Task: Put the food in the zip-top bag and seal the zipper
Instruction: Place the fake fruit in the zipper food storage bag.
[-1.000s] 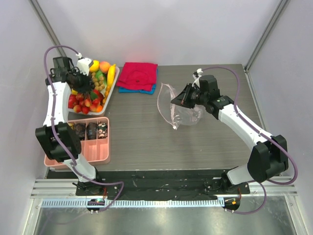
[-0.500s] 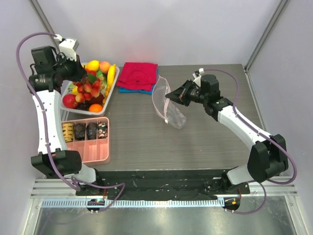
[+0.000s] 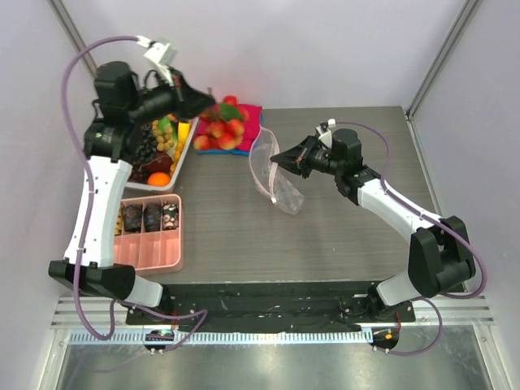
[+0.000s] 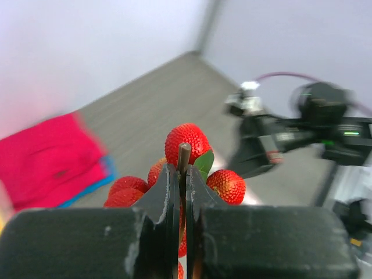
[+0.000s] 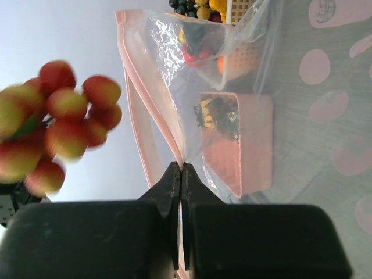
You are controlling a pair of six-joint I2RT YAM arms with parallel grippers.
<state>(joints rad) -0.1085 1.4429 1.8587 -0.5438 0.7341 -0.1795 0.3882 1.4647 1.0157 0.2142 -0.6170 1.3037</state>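
Observation:
My left gripper (image 3: 205,104) is shut on the stem of a bunch of red toy strawberries (image 3: 223,128), held in the air over the red cloth (image 3: 248,123). In the left wrist view the strawberries (image 4: 187,145) show past the closed gripper (image 4: 181,170). My right gripper (image 3: 280,158) is shut on the mouth edge of the clear zip-top bag (image 3: 272,175), holding it lifted and hanging open. In the right wrist view the gripper (image 5: 181,168) pinches the bag (image 5: 203,64) beside its pink zipper strip (image 5: 142,110). The strawberries (image 5: 58,125) show blurred at left.
A white tray (image 3: 184,153) with more toy fruit, including an orange (image 3: 159,178) and dark grapes, stands at the back left. A pink divided box (image 3: 154,248) with small items lies in front of it.
My left arm has lifted the strawberry bunch out of the tray and swung it right, over the red cloth. My right gripper has raised the bag a little higher and to the left.

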